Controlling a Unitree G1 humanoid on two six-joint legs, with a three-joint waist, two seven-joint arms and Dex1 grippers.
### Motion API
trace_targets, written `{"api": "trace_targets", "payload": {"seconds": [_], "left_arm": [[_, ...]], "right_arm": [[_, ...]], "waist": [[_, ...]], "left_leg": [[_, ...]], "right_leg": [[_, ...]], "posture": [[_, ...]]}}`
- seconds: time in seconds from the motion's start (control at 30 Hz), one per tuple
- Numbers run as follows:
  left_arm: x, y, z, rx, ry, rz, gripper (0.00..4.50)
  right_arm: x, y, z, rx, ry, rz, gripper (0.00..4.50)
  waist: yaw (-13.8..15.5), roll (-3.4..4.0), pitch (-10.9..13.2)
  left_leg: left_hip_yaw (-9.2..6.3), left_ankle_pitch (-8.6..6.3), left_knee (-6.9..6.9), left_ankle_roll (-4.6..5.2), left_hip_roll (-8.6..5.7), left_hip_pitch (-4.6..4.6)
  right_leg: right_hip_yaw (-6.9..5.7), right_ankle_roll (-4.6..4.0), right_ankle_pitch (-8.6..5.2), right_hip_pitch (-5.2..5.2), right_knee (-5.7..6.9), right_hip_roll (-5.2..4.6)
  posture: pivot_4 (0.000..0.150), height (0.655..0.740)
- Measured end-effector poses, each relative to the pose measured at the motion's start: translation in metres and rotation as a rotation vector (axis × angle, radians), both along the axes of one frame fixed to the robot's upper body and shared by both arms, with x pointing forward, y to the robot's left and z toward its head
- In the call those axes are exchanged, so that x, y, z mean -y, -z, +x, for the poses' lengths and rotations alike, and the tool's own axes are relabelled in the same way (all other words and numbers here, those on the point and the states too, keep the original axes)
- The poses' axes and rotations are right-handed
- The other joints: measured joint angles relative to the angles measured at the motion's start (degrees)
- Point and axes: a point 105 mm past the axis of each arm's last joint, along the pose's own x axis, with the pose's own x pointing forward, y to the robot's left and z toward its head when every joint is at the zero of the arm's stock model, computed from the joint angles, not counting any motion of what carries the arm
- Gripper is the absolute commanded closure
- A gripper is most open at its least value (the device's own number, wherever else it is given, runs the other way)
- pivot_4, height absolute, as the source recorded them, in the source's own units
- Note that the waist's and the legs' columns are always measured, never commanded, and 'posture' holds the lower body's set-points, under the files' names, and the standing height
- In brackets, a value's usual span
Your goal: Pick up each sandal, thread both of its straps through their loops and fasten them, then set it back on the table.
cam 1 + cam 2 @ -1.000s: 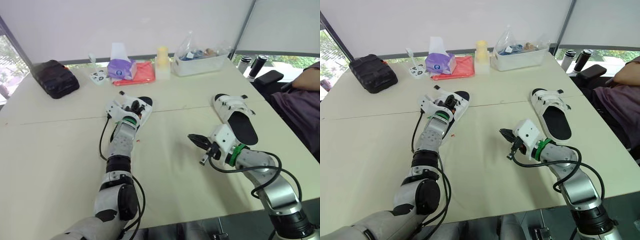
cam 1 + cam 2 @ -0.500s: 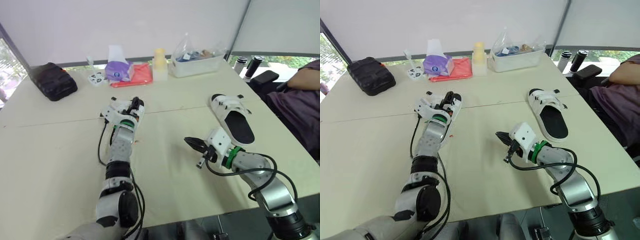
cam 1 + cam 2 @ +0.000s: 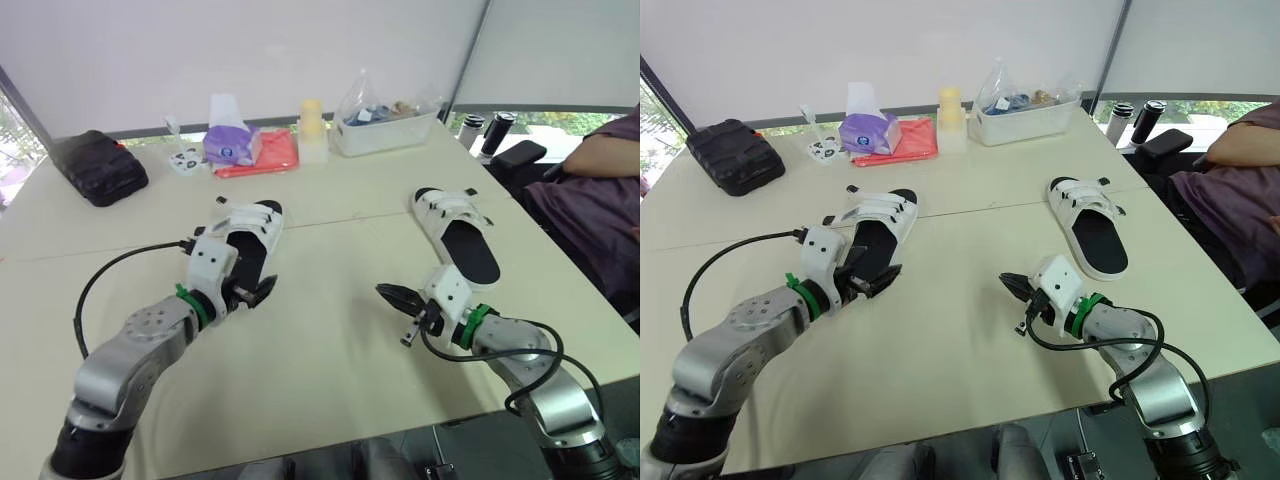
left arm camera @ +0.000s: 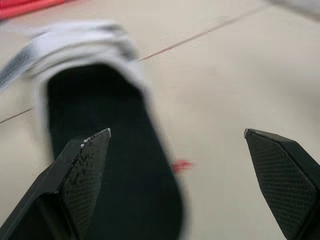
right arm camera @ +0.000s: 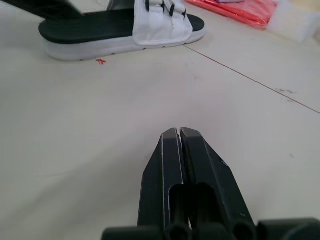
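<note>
1. Counter [image 3: 330,350]: pale top with a seam running across it; it carries all the items below.

2. Left sandal [image 3: 250,240]: white with a black footbed. It lies flat, sole down, left of centre. Both straps cross its far end. Its near end is at the left claw.

3. Right sandal [image 3: 458,232]: same make. It lies flat on the right side, straps at the far end, and sits beyond the right claw, apart from it.

4. Left claw [image 3: 262,290]: fingers spread wide and holding nothing. It is low at the near end of the left sandal. In the wrist view one finger [image 4: 82,165] is over the black footbed and the other over bare counter. Whether it touches the sandal cannot be told.

5. Right claw [image 3: 392,293]: fingers pressed together and empty. It is low over bare counter and points toward the left sandal.

6. Red mark [image 4: 181,164]: small, on the counter just beside the left sandal.

7. Far edge, from the left: black case [image 3: 98,166], tissues [image 3: 228,143], red cloth [image 3: 270,150], pale cup [image 3: 312,128], clear bin [image 3: 385,125].

8. Person [image 3: 590,190]: seated at the right edge, in a dark top.
</note>
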Motion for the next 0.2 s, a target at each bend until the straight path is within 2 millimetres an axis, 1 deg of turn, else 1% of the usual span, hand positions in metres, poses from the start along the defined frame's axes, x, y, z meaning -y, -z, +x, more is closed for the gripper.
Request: {"api": "trace_targets", "payload": {"seconds": [0.03, 0.07, 0.13, 0.2], "left_arm": [[0.002, 0.001, -0.013, -0.007, 0.069, -0.019, 0.04], [0.004, 0.001, -0.021, -0.004, 0.117, -0.02, 0.04], [0.01, 0.0, -0.031, 0.005, 0.196, -0.012, 0.04], [0.018, 0.003, -0.034, -0.013, 0.233, -0.025, 0.04]], "right_arm": [[0.009, -0.002, 0.001, -0.018, 0.033, 0.036, 4.5], [0.016, -0.003, 0.001, -0.03, 0.058, 0.06, 4.5], [0.025, -0.002, -0.002, -0.065, 0.071, 0.093, 4.5], [0.027, 0.007, -0.009, -0.122, 0.055, 0.114, 4.5]], "waist": [[0.0, 0.02, 0.0], [0.0, 0.02, 0.0], [0.5, 0.06, 0.0], [1.1, 0.07, 0.0]], "left_leg": [[0.02, 0.0, -0.01, 0.01, 0.0, -0.02], [0.02, -0.01, -0.01, 0.01, 0.02, -0.03], [0.12, -0.09, 0.0, 0.17, 0.0, 0.01], [0.14, -0.25, 0.01, 0.45, 0.02, 0.3]], "right_leg": [[0.01, -0.01, 0.0, -0.02, 0.0, 0.0], [0.0, -0.01, -0.01, -0.03, -0.02, 0.01], [-0.07, -0.02, 0.0, 0.11, -0.06, 0.01], [-0.09, -0.03, 0.0, 0.42, -0.13, 0.04]], "posture": [[0.15, 0.74], [0.15, 0.74], [0.15, 0.74], [0.15, 0.74]]}}
